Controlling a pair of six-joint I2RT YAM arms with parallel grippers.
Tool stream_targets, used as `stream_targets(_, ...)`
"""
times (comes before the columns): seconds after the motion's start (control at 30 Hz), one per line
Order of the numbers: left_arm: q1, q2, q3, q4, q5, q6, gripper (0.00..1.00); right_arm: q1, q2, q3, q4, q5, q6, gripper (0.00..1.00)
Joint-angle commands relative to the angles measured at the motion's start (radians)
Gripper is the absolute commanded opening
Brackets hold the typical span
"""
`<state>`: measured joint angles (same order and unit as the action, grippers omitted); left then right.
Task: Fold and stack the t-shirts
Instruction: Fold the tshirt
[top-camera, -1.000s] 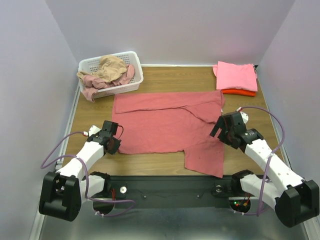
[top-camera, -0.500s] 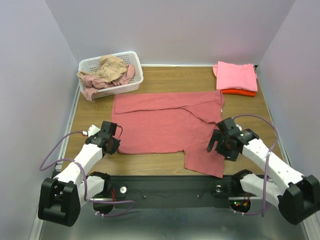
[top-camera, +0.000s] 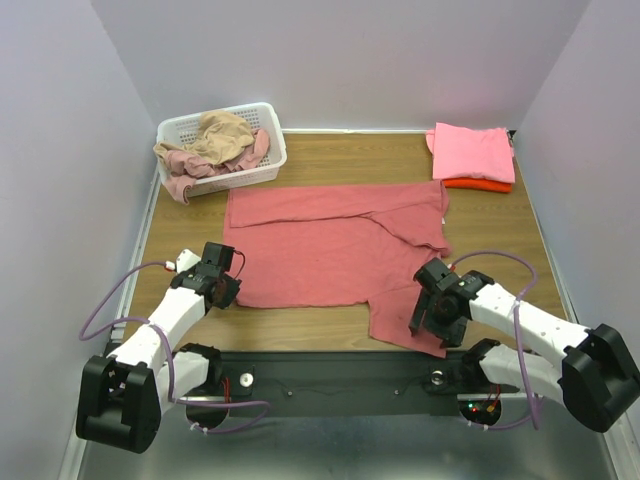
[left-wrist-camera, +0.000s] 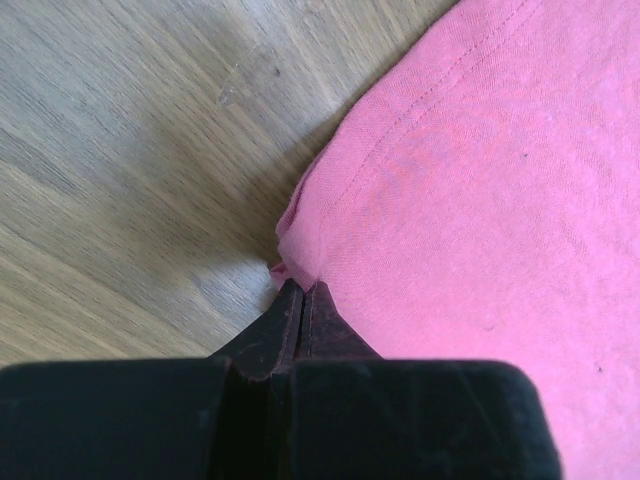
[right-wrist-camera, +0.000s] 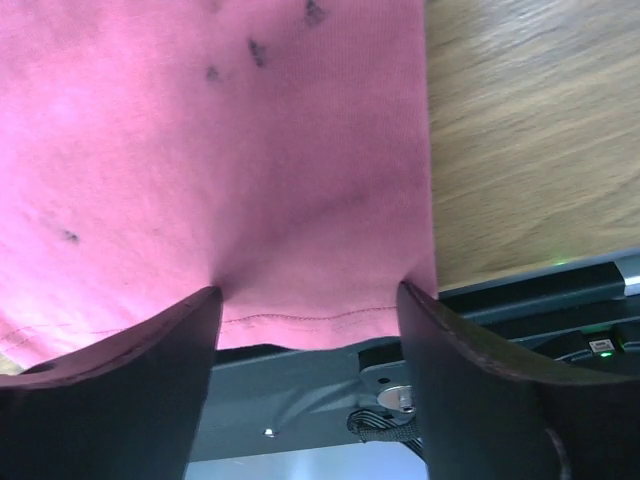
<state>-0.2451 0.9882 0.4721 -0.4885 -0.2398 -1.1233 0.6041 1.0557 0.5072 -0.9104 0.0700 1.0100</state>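
Observation:
The dusty red t-shirt (top-camera: 330, 245) lies spread flat on the table, partly folded, with a flap reaching the near edge (top-camera: 405, 320). My left gripper (top-camera: 222, 290) is shut on its near left corner (left-wrist-camera: 300, 270), low on the wood. My right gripper (top-camera: 428, 325) is open, its fingers (right-wrist-camera: 150, 350) pressed down on the flap's near hem (right-wrist-camera: 310, 300) at the table's front edge. A folded bright pink t-shirt (top-camera: 472, 150) lies on a folded orange-red one (top-camera: 480, 184) at the back right. Tan (top-camera: 222, 135) and pale rose (top-camera: 180, 165) t-shirts are crumpled in the basket.
The white lattice basket (top-camera: 262, 170) stands at the back left, a rose sleeve hanging over its rim. The dark metal base rail (top-camera: 330, 375) runs along the table's near edge, just under the right gripper. Bare wood (top-camera: 180, 230) shows left of the shirt.
My right gripper has moved from the shirt's right side down and towards the near edge, onto the flap's near hem. The left gripper has stayed shut on its corner.

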Motion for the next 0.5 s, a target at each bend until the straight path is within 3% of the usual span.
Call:
stream_targets(0.0,0.001,-0.005,0.005,-0.015,-0.023,0.014,0.0,0.011,0.01,-0.03,0.057,-0.001,0.03,0.67)
stream_targets(0.07,0.001,-0.008,0.005,-0.016,-0.021,0.014,0.0,0.011,0.024,-0.042,0.076,0.007,0.03,0.55)
stream_targets(0.1,0.001,-0.014,0.002,-0.016,-0.021,0.014,0.0,0.01,0.027,-0.045,0.08,0.011,0.035,0.44)
stream_targets(0.2,0.001,-0.022,0.005,-0.019,-0.013,0.017,0.0,0.011,0.017,-0.036,0.085,0.028,0.032,0.27)
stream_targets(0.47,0.001,-0.045,0.013,-0.028,0.013,0.036,0.0,0.01,0.006,0.074,0.059,0.067,-0.02,0.1)
